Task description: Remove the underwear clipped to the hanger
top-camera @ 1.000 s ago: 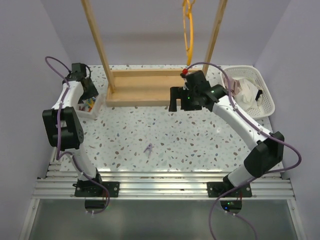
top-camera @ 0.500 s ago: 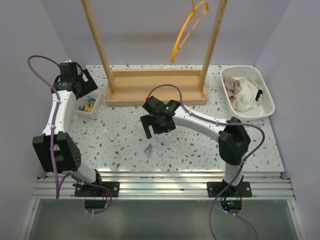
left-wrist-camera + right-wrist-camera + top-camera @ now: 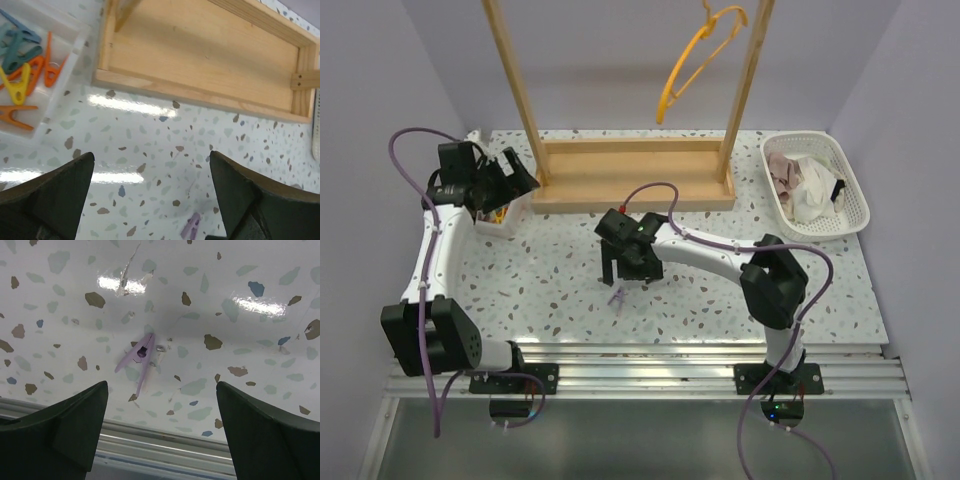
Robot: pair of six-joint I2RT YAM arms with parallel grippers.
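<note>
Left gripper (image 3: 518, 172), jaws now spread wide after standing half-closed a second ago, has risen and tilted over the table's far-left corner. It hangs above the white tray (image 3: 498, 224) of coloured clothespins (image 3: 20, 85), holding nothing. At centre, the right gripper (image 3: 622, 277) has left the wooden rack (image 3: 630, 175) and come down over the speckled table (image 3: 550, 270). Its jaws are wide, a shade narrower than before and empty, with a purple clothespin (image 3: 139, 357) lying flat between them and touching neither. Above the rack's right side, the yellow hanger (image 3: 695, 60), seen edge-on a second ago, has turned and hangs tilted from the top of the frame, bare. At far right, a white slotted basket (image 3: 855, 190) holds crumpled white and pinkish cloths (image 3: 805, 192). Whether the underwear is among them cannot be told. The rack's right post stands just clear of the hanger's hook.
</note>
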